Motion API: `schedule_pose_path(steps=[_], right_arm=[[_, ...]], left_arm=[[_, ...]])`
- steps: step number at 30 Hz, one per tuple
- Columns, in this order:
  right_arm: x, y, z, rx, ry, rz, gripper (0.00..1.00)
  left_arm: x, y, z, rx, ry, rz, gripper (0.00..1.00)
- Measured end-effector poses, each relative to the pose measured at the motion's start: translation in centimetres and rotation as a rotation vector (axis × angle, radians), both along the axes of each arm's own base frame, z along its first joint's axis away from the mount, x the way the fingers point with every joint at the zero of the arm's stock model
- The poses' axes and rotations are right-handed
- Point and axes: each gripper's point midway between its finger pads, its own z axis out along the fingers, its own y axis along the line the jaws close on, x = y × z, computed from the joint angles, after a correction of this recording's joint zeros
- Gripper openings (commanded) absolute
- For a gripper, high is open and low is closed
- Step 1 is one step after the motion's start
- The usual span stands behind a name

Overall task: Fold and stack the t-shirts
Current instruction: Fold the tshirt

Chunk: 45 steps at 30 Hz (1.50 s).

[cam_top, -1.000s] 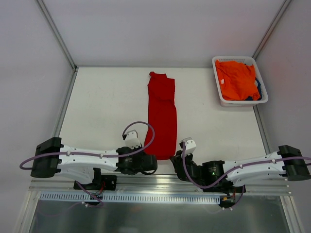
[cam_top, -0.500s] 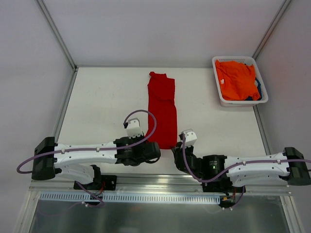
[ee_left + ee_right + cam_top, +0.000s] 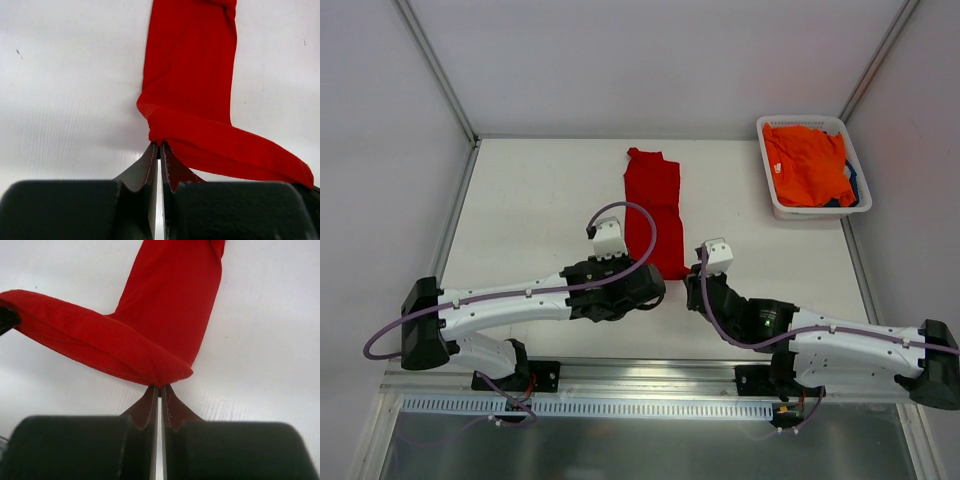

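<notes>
A red t-shirt [image 3: 653, 195], folded into a long narrow strip, lies lengthwise down the middle of the white table. Its near end is lifted and doubled back. My left gripper [image 3: 160, 145] is shut on the near left corner of the red cloth [image 3: 190, 75]. The right gripper [image 3: 160, 386] is shut on the near right corner [image 3: 170, 305]. From above, both grippers, left [image 3: 658, 284] and right [image 3: 693, 276], sit side by side at the strip's near end. An orange t-shirt [image 3: 807, 160] fills the basket, with a dark blue one [image 3: 851, 188] peeking out under it.
The white plastic basket [image 3: 800, 121] stands at the table's far right corner. Metal rails [image 3: 448, 215] run along the table's sides, with white walls behind. A slotted rail [image 3: 620, 405] runs along the near edge by the arm bases.
Both arms have reached away from the near edge, carrying the red shirt's near end toward the far side. The strip seen from above is shorter. Both grips stayed shut.
</notes>
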Motion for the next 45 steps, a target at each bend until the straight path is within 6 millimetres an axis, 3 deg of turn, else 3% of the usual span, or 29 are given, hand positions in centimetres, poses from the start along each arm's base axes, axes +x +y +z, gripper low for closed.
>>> schedule_pose_path(steps=[9, 15, 23, 34, 45], right_arm=[[2.0, -0.8, 1.4, -0.035, -0.021, -0.005, 0.0], [3.8, -1.2, 1.9, -0.033, -0.019, -0.012, 0.0], [7.0, -1.4, 0.9, -0.042, 0.026, -0.016, 0.0], [12.4, 0.3, -1.5, -0.045, 0.098, 0.013, 0.0], [17.8, 0.5, -3.3, -0.057, 0.146, 0.009, 0.0]], left_arm=[[3.1, -1.4, 2.2, 0.07, -0.059, -0.046, 0.0], [5.8, -1.6, 1.6, 0.051, -0.061, -0.083, 0.0], [8.3, -1.7, 1.8, 0.023, -0.077, -0.115, 0.0], [12.2, 0.1, -0.8, 0.028, -0.049, -0.09, 0.0], [16.6, 0.0, -4.5, 0.071, -0.013, -0.107, 0.0]])
